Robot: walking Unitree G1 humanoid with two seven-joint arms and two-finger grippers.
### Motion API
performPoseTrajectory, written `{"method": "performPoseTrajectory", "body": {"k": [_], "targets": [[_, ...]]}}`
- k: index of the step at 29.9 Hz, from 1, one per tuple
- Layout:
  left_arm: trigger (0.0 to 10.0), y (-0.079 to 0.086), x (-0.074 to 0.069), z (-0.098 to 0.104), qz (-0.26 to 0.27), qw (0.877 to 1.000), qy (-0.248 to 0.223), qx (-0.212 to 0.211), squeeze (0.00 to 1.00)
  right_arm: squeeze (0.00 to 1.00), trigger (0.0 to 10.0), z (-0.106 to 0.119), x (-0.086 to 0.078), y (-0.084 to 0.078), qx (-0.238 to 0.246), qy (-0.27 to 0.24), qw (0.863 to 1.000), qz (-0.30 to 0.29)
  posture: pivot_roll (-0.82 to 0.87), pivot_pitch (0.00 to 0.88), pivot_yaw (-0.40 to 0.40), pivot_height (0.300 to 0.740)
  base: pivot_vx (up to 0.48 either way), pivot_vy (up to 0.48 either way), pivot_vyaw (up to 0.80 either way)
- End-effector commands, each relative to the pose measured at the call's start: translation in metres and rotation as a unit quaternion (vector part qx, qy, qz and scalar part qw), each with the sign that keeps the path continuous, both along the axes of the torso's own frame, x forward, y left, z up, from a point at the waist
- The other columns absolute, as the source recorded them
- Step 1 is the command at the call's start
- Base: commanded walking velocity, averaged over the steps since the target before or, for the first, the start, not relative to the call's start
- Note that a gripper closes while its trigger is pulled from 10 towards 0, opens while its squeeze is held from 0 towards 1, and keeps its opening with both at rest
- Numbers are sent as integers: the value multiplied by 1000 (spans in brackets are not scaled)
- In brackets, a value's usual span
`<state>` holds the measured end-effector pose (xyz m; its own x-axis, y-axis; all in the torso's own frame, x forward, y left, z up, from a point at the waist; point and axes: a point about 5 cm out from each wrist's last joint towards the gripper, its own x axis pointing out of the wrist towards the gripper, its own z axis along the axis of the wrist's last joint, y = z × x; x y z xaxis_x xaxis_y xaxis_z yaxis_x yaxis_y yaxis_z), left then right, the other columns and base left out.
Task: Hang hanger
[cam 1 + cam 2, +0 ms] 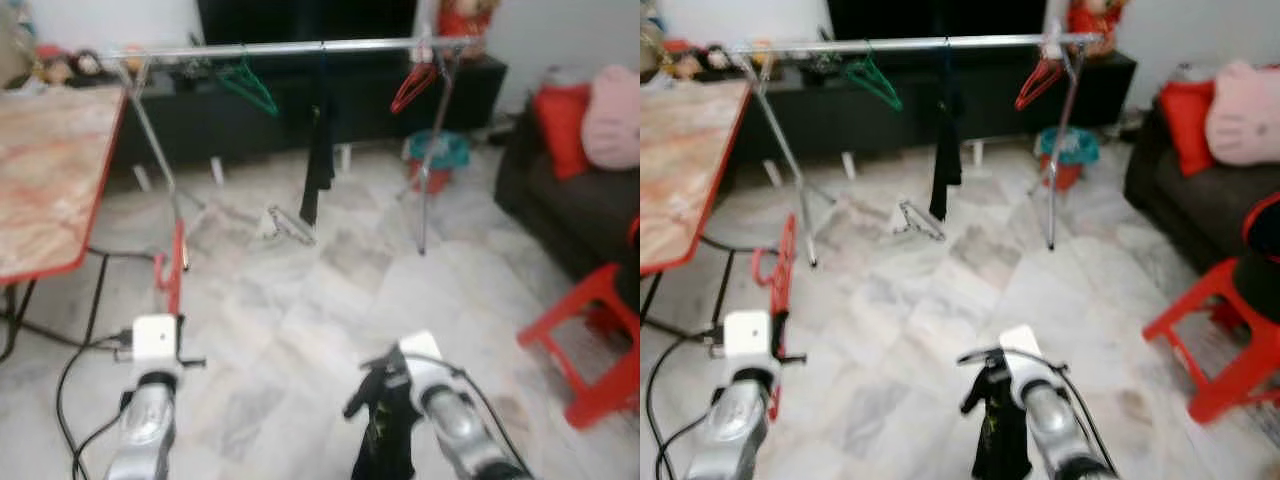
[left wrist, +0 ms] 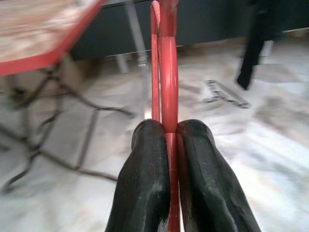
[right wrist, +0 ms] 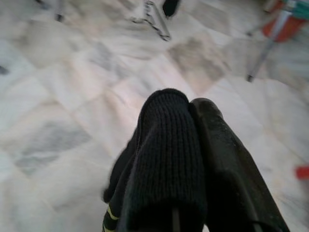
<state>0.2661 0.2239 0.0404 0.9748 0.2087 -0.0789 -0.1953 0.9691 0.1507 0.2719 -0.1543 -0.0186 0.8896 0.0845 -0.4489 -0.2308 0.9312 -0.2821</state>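
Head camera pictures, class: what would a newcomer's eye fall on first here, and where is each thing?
Nearest, the left gripper is shut on a red hanger held upright, and the right gripper is shut on a black garment. Across the marble floor stands a silver clothes rail with a green hanger, a dark garment and another red hanger on it.

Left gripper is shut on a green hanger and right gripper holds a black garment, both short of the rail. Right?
Not quite. The hanger in the left gripper is red, as the left wrist view shows. The right gripper does hold the black garment, short of the rail.
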Motion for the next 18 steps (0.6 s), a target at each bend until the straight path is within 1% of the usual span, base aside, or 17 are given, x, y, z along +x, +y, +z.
{"method": "performPoseTrajectory", "body": {"k": [1,3,4,5,6,7,9,10,11,16,18], "targets": [[10000,-3,5,6,-6,1000,-11,-3,0,0,10000,6,6,-3,2,-13,1000,-7,-61,0,28,736,0,0,0],[10000,-4,6,6,-14,1000,-8,-7,0,0,10000,6,6,-4,1,-13,1000,-8,-61,0,27,736,0,0,0],[10000,-9,7,5,-43,999,-2,-15,0,0,10000,7,7,-5,-1,-13,1000,-11,-60,0,25,736,0,0,0],[10000,-16,7,5,-92,996,9,-20,0,0,10000,9,10,-7,0,-15,1000,-16,-54,0,25,736,0,0,0],[10000,-16,7,5,-92,996,9,-20,0,0,10000,9,10,-7,0,-15,1000,-16,-54,0,25,736,0,0,0],[10000,-21,7,5,-125,992,15,-14,0,0,10000,11,12,-9,-1,-18,1000,-19,-53,0,25,736,0,0,0],[10000,-25,6,5,-155,988,23,-7,0,0,10000,14,16,-12,-4,-23,999,-24,-51,0,26,736,0,0,0],[10000,-25,6,5,-155,988,23,-7,0,0,10000,14,16,-12,-4,-23,999,-24,-51,0,26,736,0,0,0],[10000,-26,7,6,-171,985,29,-5,0,0,10000,19,20,-15,-9,-31,999,-28,-51,0,26,736,0,0,0],[10000,-23,10,13,-211,976,42,3,0,0,10000,38,38,-23,-34,-57,997,-25,-49,0,22,736,0,0,0],[10000,-23,11,13,-216,975,44,5,0,0,10000,40,40,-24,-37,-59,997,-25,-49,0,22,736,0,0,0]]}}
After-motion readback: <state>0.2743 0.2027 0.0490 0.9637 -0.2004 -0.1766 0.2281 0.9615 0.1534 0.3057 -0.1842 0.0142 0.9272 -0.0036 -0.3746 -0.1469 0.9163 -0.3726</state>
